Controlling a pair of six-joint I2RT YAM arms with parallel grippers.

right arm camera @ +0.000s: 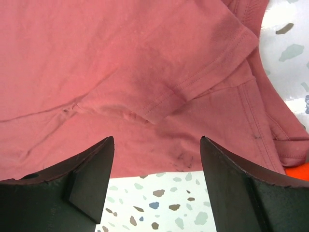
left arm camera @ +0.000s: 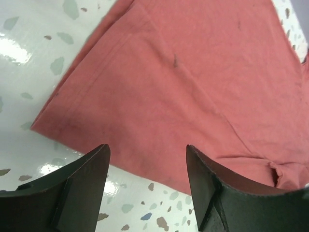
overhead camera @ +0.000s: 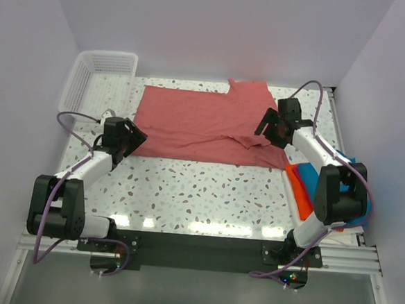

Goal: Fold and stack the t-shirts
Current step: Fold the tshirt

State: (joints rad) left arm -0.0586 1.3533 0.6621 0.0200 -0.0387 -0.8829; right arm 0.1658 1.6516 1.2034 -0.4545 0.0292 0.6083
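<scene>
The dusty salmon-red t-shirt (overhead camera: 204, 124) lies spread across the far half of the table (overhead camera: 199, 193). Its body is flat and its right end reaches toward the far right corner. Nearer the near hem a sleeve (right arm camera: 193, 72) is folded back over the body.

The left arm rises from its base at the near left corner, bends at the elbow and runs its forearm forward and inward. This brings the left gripper (overhead camera: 138, 139) to the shirt's near left corner. In the left wrist view the left gripper (left arm camera: 146, 159) is tilted down over the hem, its two fingers (left arm camera: 87, 179) spread wide with nothing between them. The cloth's edge and the speckled tabletop show in the gap.

The right arm stands at the near right corner with its elbow raised over the right edge. Its forearm slants toward the far side and inward, so the right gripper (overhead camera: 265, 128) sits at the shirt's right end. In the right wrist view the right gripper (right arm camera: 157, 145) is also spread wide and holds nothing. It hangs above the folded sleeve and the near hem.

The bright orange t-shirt (overhead camera: 296, 190) and the teal-blue t-shirt (overhead camera: 311, 175) lie together along the right edge, partly hidden beneath the right arm. A white mesh basket (overhead camera: 100, 72) sits at the far left corner.
</scene>
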